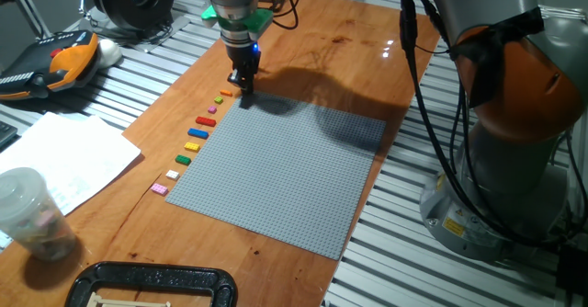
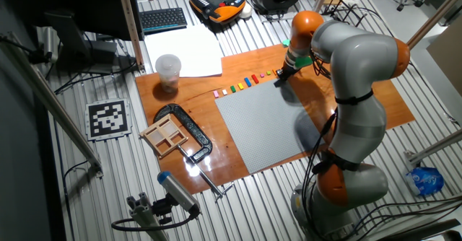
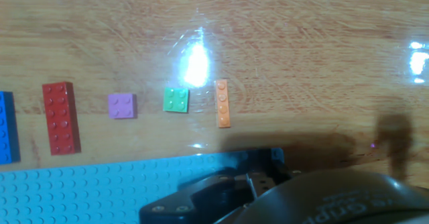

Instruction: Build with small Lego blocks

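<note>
Small Lego blocks lie in a row on the wooden board along the left edge of the grey baseplate [image 1: 285,174]: orange [image 1: 227,93], green, pink [image 1: 212,109], red [image 1: 206,120], blue [image 1: 199,132], yellow [image 1: 192,146], green [image 1: 183,159], white [image 1: 172,174] and pink [image 1: 160,188]. The hand view shows the orange block [image 3: 222,103], green [image 3: 176,100], pink [image 3: 122,106], red [image 3: 60,117] and blue [image 3: 5,127]. My gripper [image 1: 244,87] stands at the baseplate's far left corner, beside the orange block, with its fingers together. I see no dark brown block; what is between the fingertips is hidden.
A plastic cup [image 1: 28,210] stands on the board, and papers [image 1: 64,155] lie at its left edge. A black clamp [image 1: 152,284] holds the board's near edge. A teach pendant [image 1: 55,59] sits at the far left. The robot base [image 1: 501,160] stands to the right.
</note>
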Available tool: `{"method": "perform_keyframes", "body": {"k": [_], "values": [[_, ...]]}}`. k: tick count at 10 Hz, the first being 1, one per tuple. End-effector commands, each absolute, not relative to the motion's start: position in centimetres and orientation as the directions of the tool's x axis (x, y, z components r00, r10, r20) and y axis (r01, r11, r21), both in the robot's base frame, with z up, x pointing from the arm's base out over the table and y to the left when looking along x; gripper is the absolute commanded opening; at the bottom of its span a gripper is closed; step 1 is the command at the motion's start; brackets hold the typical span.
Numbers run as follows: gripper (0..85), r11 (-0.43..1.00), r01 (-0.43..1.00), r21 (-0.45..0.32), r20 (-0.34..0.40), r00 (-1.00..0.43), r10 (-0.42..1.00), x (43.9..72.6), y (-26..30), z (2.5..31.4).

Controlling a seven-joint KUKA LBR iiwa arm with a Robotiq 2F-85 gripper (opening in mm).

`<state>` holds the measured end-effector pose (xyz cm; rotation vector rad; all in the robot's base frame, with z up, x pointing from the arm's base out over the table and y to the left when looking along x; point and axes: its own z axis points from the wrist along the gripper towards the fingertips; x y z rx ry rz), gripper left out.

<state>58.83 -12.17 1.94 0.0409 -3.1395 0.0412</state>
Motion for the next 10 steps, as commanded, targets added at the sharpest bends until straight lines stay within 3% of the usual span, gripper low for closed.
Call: {"method": "perform_keyframes", "body": {"k": [1,10], "values": [[34.0,0.999,-0.025,-0.029,0.0,-1.0,-0.025,59.0,-12.1,2.2],[34.0,0.999,-0.007,-0.034,0.024,-1.0,-0.006,59.6,-11.4,4.3]]}}
